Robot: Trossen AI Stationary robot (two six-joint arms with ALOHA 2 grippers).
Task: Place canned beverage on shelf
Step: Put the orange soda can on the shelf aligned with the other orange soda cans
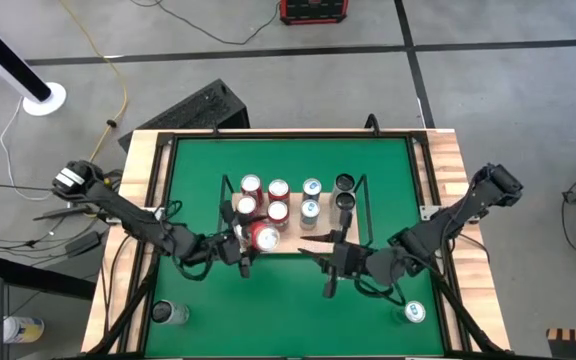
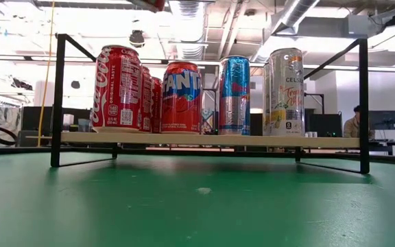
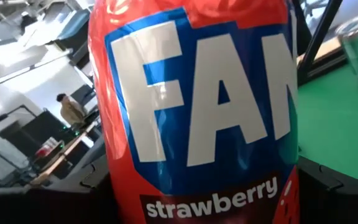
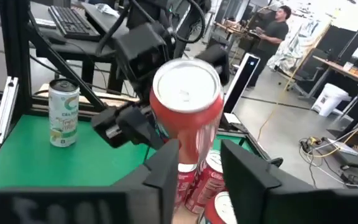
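From above, the left gripper is clamped on a red Fanta can, holding it over the shelf at its near edge, just beside the red cans that fill the end nearer the left arm. Two silver-blue cans stand mid-shelf and two dark ones at the far end. The right gripper lies over the same near edge, pointing at the Fanta can, its fingers a narrow way apart. Off the shelf, one loose can stands at the table's front corner on the left arm's side and another at the right arm's.

At table height, the shelf board carries a Coca-Cola can, a second Fanta, a blue can and a Celsius can, all upright. A sliver of red shows above the shelf at the frame's upper edge; what it belongs to cannot be told.

The left wrist camera sees little but the held can – blue label, white letters, "strawberry" – with green table behind it.

From the right wrist, the can hangs tilted, top toward the camera, the left arm's dark fingers pressed to its side. The right arm's own fingers stand slightly parted in front of its lower part, not touching it. Red cans sit beneath – a person stands in the room beyond.
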